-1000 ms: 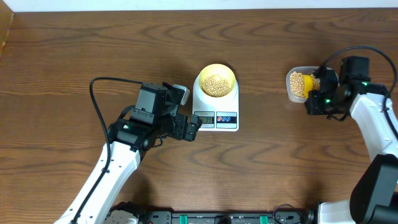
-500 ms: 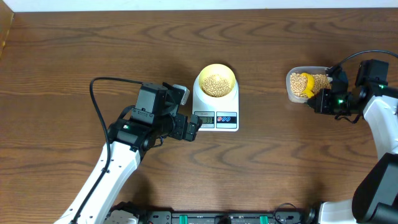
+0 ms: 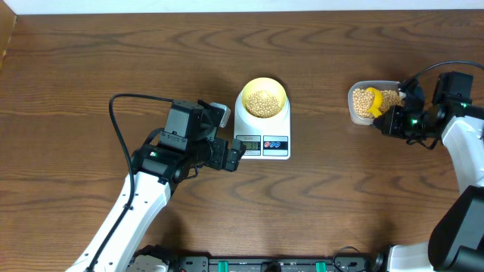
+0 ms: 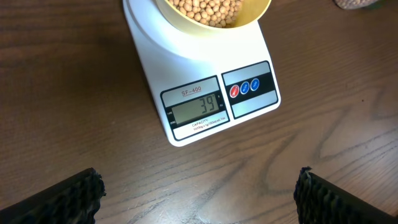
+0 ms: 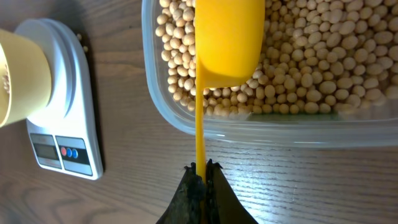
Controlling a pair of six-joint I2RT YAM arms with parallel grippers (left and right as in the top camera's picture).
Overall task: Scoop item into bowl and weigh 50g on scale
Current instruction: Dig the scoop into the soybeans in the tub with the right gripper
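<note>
R gripper (image 5: 202, 171) is shut on the thin handle of the yellow scoop (image 5: 227, 37). The scoop's long axis runs straight out from the jaws, with the head at the far end, over the beans (image 5: 323, 56) that fill the clear tub (image 5: 249, 127) just ahead of this gripper. Cannot tell if the head carries beans. L gripper (image 4: 198, 186) is wide open and holds nothing. The left wrist cam shows the display (image 4: 198, 107) readably, which reads 39. The scale (image 4: 199, 62) lies just ahead of L gripper, display end toward it. Overhead cam shows the pale-yellow bowl (image 3: 262, 81) on the far end of the scale, w/ beans inside, well apart from R gripper.
</note>
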